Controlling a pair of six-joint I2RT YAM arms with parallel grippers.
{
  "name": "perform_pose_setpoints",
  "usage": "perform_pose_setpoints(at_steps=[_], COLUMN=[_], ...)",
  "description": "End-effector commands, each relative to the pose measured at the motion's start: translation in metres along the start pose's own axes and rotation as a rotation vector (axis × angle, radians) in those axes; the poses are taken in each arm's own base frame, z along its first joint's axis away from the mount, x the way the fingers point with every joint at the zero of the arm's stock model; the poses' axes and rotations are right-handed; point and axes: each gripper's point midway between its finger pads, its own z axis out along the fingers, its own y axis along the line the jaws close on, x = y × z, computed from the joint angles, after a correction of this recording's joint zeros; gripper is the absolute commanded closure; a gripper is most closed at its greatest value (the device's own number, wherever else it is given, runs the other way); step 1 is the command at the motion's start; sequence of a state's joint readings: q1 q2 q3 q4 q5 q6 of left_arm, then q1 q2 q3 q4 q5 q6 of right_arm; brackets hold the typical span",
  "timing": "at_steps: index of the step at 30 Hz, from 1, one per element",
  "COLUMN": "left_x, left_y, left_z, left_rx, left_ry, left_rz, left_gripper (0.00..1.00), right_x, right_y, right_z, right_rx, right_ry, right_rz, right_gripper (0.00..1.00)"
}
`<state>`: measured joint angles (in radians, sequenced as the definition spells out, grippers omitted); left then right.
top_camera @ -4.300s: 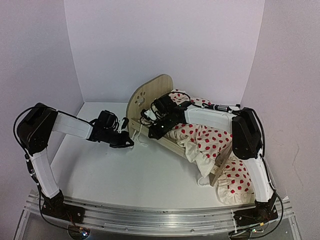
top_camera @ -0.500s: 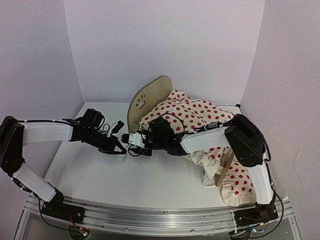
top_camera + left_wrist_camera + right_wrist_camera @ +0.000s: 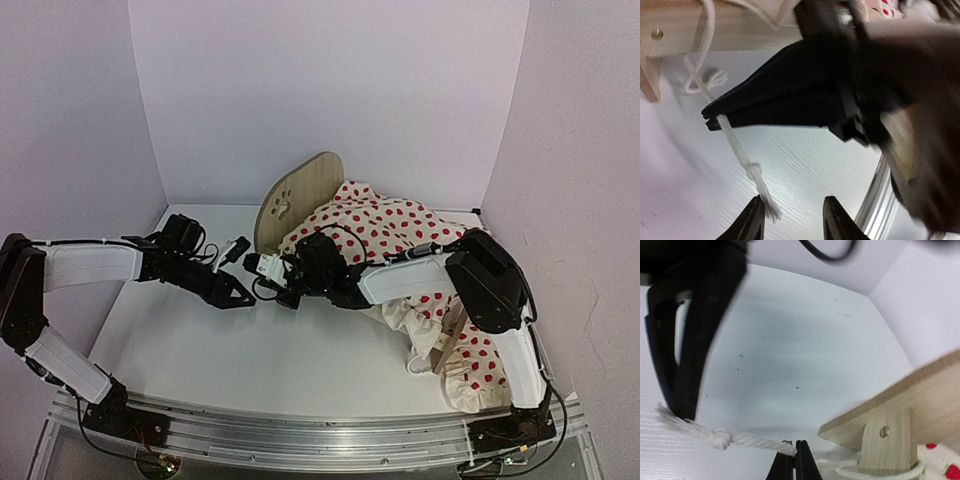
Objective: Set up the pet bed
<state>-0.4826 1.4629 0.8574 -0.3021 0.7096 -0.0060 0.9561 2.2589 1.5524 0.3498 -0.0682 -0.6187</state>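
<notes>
A small pet bed of light plywood (image 3: 300, 192) stands on the far right part of the white counter (image 3: 250, 350). Its rounded headboard, cut with a paw print, points toward the middle of the back wall. A cream ruffled blanket with red spots (image 3: 385, 232) is heaped over the frame and spills off its near right end onto the counter.

Both arms reach in and meet just in front of the headboard end, close above the counter. The right arm's fingers (image 3: 802, 465) are pressed together, pinching a thin white twisted cord (image 3: 757, 442). From that pinch the cord runs one way toward the bed's wooden leg (image 3: 887, 437), which is fixed with a small screw under the side rail. The other way it runs out to a knot (image 3: 720, 439) and a frayed end.

The left arm's fingers (image 3: 754, 221) are spread apart and grip nothing. In the left wrist view the frayed cord end hangs down just beside one fingertip, with the open gap to its right. Whether the end touches that fingertip cannot be told. The two pairs of fingers sit very near each other, with the knot between them.
</notes>
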Motion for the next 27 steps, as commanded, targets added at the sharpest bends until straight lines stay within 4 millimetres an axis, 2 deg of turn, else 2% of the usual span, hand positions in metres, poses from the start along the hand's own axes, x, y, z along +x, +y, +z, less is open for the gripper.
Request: perform_pose_setpoints(at_steps=[1,3,6,8,10,14,16,21,24,27], left_x=[-0.026,-0.006,0.013,0.010,-0.007,-0.029,-0.039,-0.058,-0.039,-0.019], left_y=[-0.037,-0.025,0.006,0.027,0.045,0.067,0.073,0.068,0.064,0.064], left_z=[-0.034,-0.027,-0.003,0.017,0.034,0.061,0.073,0.085,0.089,0.094], left_rx=[0.011,-0.038,-0.062,-0.067,-0.138,-0.198,-0.186,-0.114,-0.027,0.036], left_ry=[-0.163,-0.116,0.020,0.083,0.083,0.101,0.126,0.128,0.185,0.291], left_rz=[0.921,1.241,1.453,1.500,1.587,1.754,1.753,1.513,1.433,1.324], left_gripper=[0.57,0.54,0.53,0.50,0.47,0.41,0.32,0.19,0.16,0.18], right_x=[-0.030,-0.031,-0.027,-0.021,-0.020,-0.019,-0.019,-0.019,-0.021,-0.022], right_y=[-0.080,-0.085,-0.086,-0.089,-0.096,-0.102,-0.102,-0.104,-0.105,-0.106], right_z=[-0.027,-0.026,-0.024,-0.021,-0.021,-0.018,-0.016,-0.015,-0.014,-0.013], right_rx=[0.087,0.075,0.073,0.086,0.097,0.108,0.108,0.120,0.116,0.115], right_ry=[-0.116,-0.123,-0.118,-0.113,-0.123,-0.134,-0.138,-0.145,-0.155,-0.165], right_rz=[0.532,0.598,0.679,0.727,0.780,0.807,0.808,0.804,0.805,0.806], right_gripper=[1.00,1.00,1.00,1.00,1.00,1.00,1.00,1.00,1.00,1.00])
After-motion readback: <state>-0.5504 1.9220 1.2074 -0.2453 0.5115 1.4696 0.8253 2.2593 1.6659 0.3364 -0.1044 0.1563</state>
